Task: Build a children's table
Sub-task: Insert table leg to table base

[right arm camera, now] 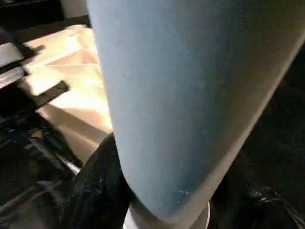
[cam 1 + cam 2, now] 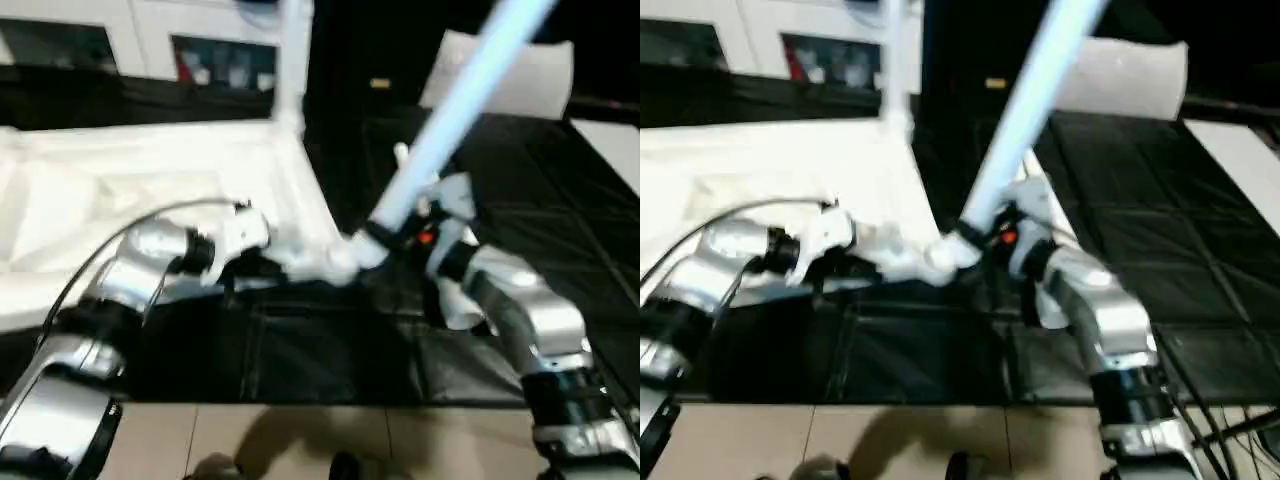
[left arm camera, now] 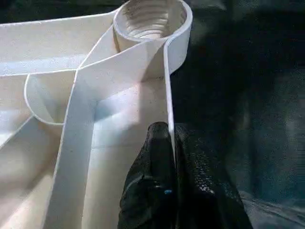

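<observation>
Your left gripper point(image 3: 170, 143) is pinched on the tabletop point(image 2: 150, 190) rim wall, at 6 o'clock from an empty corner socket point(image 3: 152, 19). At 3 o'clock, your right gripper point(image 2: 385, 235) clamps 1 tilted leg point(image 2: 455, 110) at the near corner; 1 leg point(image 2: 292, 60) stands at 12.

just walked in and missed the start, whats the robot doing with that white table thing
It is putting together a children's table. The tabletop lies upside down, ribbed side up, with one leg already standing in a far corner. The left gripper is shut on the tabletop's thin side wall, steadying it. The right gripper holds a second leg, tilted, with its lower end at the near corner socket. It does not look upright or seated yet.
</observation>
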Robot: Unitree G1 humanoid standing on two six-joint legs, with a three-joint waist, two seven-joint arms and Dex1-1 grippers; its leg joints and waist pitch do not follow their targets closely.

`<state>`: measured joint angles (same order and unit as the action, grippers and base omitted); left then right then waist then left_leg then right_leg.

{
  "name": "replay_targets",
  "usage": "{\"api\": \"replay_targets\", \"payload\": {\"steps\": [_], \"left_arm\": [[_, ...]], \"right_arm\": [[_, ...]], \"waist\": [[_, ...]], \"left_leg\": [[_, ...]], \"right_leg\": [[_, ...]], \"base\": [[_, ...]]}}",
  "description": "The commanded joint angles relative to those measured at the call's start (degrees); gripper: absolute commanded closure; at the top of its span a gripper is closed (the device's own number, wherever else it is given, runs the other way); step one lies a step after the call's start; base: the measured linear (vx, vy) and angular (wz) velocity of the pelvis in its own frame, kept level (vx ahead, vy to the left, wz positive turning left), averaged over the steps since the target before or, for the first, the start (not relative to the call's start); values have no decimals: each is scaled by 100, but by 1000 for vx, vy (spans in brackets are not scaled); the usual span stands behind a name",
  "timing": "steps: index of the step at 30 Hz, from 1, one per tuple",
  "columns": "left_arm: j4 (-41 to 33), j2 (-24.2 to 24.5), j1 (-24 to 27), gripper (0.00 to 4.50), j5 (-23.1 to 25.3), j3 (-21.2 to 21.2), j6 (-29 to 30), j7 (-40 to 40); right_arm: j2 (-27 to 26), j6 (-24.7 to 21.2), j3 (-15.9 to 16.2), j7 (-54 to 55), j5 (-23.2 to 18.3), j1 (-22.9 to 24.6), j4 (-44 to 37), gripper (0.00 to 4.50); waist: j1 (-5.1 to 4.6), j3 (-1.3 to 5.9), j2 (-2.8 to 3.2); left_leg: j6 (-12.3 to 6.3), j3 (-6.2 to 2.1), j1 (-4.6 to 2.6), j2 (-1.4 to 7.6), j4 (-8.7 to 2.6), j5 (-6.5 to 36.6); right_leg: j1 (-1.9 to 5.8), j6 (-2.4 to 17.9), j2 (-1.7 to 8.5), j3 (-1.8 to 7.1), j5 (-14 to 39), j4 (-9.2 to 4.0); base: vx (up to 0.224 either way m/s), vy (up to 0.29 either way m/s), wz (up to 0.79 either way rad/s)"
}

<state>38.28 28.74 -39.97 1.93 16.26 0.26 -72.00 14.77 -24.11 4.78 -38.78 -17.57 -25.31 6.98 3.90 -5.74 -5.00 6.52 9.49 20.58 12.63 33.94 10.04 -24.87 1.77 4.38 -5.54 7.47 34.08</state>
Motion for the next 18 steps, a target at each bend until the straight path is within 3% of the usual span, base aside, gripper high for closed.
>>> {"api": "replay_targets", "payload": {"steps": [1, 7, 18], "left_arm": [[8, -31, 143, 450, 94, 218, -113, -44], [-143, 31, 220, 450, 86, 119, -72, -33], [-609, 123, 425, 450, -168, 49, 108, -331]], "right_arm": [[43, 115, 114, -174, 82, -70, 86, 260], [-60, 231, 338, -283, 222, -172, 428, 260], [-189, 581, 498, -371, 475, -476, 1177, 260]], "waist": [[-20, 488, 70], [-29, 476, 61], [-67, 484, 58]], "left_leg": [[-37, 37, -26, 45, -412, 1334], [-21, 23, -27, 37, -411, 1329], [-58, 46, -20, 43, -414, 1129]], "right_leg": [[387, 681, 352, 288, 2346, -422], [366, 476, 367, 280, 2777, -465], [380, 732, 341, 313, 2137, -372]], "base": [[0, 0, 0], [0, 0, 0], [0, 0, 0]]}}
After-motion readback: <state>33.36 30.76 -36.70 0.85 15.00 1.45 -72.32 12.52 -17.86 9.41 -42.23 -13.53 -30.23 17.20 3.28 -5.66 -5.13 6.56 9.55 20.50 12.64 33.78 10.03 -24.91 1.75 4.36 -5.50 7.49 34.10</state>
